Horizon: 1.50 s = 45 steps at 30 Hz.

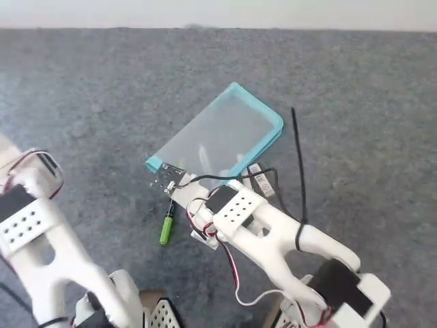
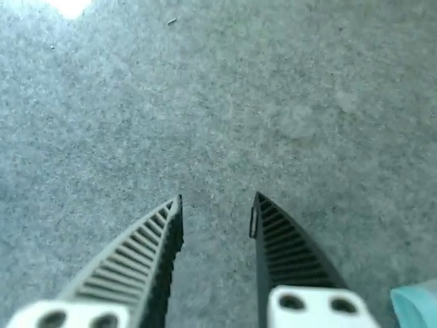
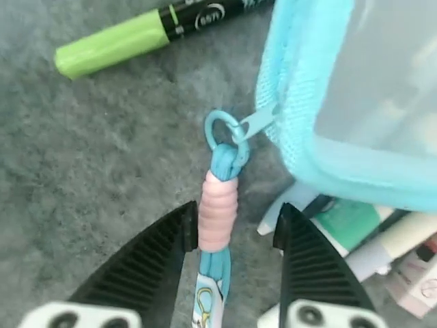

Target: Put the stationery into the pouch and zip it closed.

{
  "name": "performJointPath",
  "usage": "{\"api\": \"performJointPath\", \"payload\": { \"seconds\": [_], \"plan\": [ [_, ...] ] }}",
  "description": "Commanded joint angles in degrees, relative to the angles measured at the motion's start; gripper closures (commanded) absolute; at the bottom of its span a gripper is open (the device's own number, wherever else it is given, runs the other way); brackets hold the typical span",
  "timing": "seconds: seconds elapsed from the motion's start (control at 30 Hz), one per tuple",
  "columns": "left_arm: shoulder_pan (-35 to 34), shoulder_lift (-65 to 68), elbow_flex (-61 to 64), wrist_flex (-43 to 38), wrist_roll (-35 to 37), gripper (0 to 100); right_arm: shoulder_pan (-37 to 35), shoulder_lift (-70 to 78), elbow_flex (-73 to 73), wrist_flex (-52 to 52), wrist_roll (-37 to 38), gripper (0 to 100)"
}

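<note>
White print runs along the barrel of the green-capped black marker (image 3: 136,34), which lies on the grey surface (image 2: 205,82) just beyond the right gripper (image 3: 237,208). This gripper is partly open and clamps nothing. The pink-beaded pull cord (image 3: 218,215) of the teal pouch (image 3: 355,82) lies between its jaws. More stationery pieces (image 3: 355,225) lie beside one finger, against the pouch. The left gripper (image 2: 218,198) hangs half open, holding nothing, with a corner of the pouch off to one side.

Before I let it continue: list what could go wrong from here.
The right gripper stands open around the pink zipper pull; zipping now would likely leave the green marker outside the pouch. The left gripper hovers over bare carpet, so pulling may drag the unheld pouch.
</note>
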Motion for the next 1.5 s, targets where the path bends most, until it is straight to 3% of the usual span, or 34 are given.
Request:
{"api": "performJointPath", "payload": {
  "seconds": [0.0,0.5,0.7,0.77,0.97,1.2,1.3,1.47],
  "plan": [
    [2.37,-0.18,-3.47,0.62,-0.97,84,-0.22,1.19,-2.46,-1.19,-0.97,82.2],
    [3.43,0.26,-3.38,0.35,-0.97,84,-0.57,8.75,-5.27,-0.75,-1.23,83.3],
    [3.43,0.18,-2.86,0.26,-0.79,84,-0.48,9.27,-5.19,-0.66,-1.14,98.3],
    [3.96,0.09,-2.51,0.18,-0.70,84,-0.40,9.10,-5.19,-0.22,-0.79,99.0],
    [8.18,-0.18,-1.36,1.76,-3.52,84,6.02,2.77,-8.62,9.63,-0.09,99.2],
    [13.71,-0.18,-2.33,7.03,-11.87,81,18.95,-18.24,-20.40,27.74,10.20,99.2],
    [18.81,-0.26,-2.77,9.93,-14.33,76,20.70,-22.81,-28.48,34.95,12.22,99.2],
    [24.97,-1.93,-5.23,14.42,-16.44,75,22.46,-23.08,-36.75,40.40,11.87,99.2]
  ]
}}
